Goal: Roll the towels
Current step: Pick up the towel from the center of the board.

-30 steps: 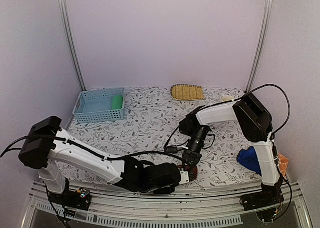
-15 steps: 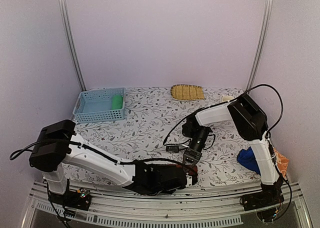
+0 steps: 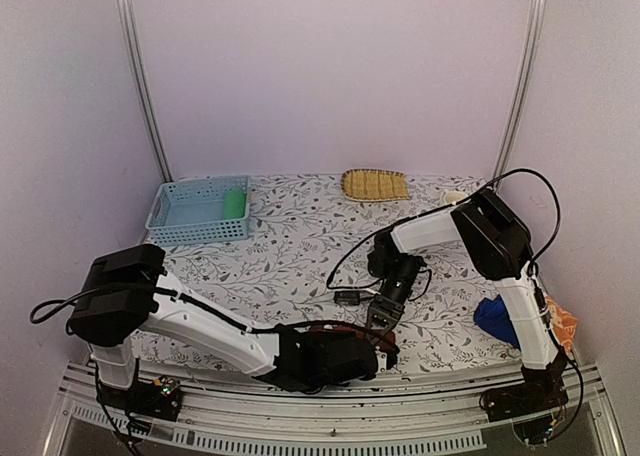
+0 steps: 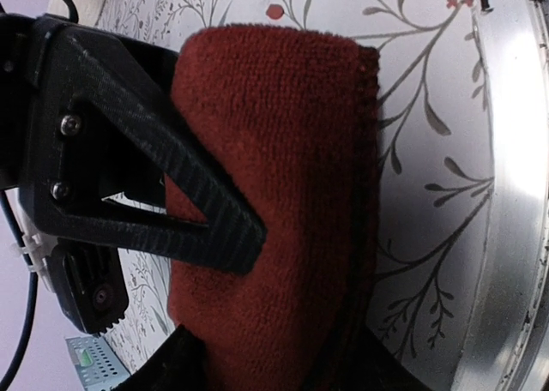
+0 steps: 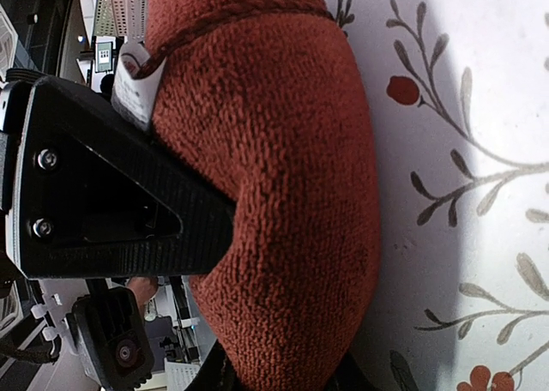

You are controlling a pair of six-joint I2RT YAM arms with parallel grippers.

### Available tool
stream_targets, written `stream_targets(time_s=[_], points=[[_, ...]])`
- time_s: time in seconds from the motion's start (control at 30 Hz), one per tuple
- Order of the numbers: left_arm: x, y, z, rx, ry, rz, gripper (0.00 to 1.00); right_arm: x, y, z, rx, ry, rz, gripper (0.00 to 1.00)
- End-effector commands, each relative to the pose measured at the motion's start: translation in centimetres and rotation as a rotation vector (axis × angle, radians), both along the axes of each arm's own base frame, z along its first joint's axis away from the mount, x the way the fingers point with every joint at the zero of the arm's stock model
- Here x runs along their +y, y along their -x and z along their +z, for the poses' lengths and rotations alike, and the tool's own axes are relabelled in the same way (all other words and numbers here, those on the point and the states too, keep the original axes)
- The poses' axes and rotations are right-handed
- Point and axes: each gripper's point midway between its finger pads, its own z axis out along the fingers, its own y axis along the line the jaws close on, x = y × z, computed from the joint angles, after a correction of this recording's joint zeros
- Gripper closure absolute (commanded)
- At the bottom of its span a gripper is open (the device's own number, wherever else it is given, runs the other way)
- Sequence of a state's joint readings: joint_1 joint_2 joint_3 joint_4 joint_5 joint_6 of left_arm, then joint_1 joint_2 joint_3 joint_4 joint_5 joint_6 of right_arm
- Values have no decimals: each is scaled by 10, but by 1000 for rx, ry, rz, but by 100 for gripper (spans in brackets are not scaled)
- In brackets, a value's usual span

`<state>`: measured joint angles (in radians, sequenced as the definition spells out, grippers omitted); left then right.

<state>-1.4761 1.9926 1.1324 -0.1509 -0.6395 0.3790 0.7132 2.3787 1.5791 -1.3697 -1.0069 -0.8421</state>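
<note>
Rolling of the dark reddish-brown towel (image 4: 292,194) was judged mid-step at the near edge of the desk (image 3: 290,246), left gripper (image 3: 372,351) and right gripper (image 3: 383,323) each showing one finger pressed on it, clench undeterminable with the second finger hidden; the next move called for an even, tight turn.

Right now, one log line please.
reddish-brown towel: bundled | left gripper: closing on it | right gripper: shut on it | blue towel: heaped, right side
</note>
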Motion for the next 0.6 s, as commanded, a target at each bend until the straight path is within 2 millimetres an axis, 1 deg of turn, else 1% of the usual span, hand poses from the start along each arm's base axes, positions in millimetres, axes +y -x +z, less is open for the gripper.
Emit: stream_targets(time_s=[0.0, 0.03, 0.1, 0.2, 0.33, 0.37, 0.43, 0.5, 0.57], points=[[-1, 8, -35, 69, -60, -53, 48, 2, 3, -24, -41, -20, 50, 82], [-1, 8, -36, 69, -61, -54, 50, 2, 3, -23, -39, -19, 49, 82], [-1, 8, -38, 73, -63, -54, 54, 2, 3, -22, -42, -23, 49, 74], [0, 8, -39, 100, -58, -51, 66, 3, 2, -17, -62, -41, 50, 69], [2, 5, -35, 116, -43, -35, 80, 4, 0, -5, -81, -59, 48, 64], [2, 3, -33, 116, -39, -32, 83, 4, -1, 8, -106, -83, 52, 62], [4, 2, -31, 120, -34, -25, 87, 3, 0, 22, -126, -109, 59, 56], [4, 1, -26, 127, -19, -21, 92, -1, -1, 33, -157, -120, 66, 51], [3, -1, -19, 133, 9, -14, 96, -8, -5, 41, -198, -113, 65, 46]])
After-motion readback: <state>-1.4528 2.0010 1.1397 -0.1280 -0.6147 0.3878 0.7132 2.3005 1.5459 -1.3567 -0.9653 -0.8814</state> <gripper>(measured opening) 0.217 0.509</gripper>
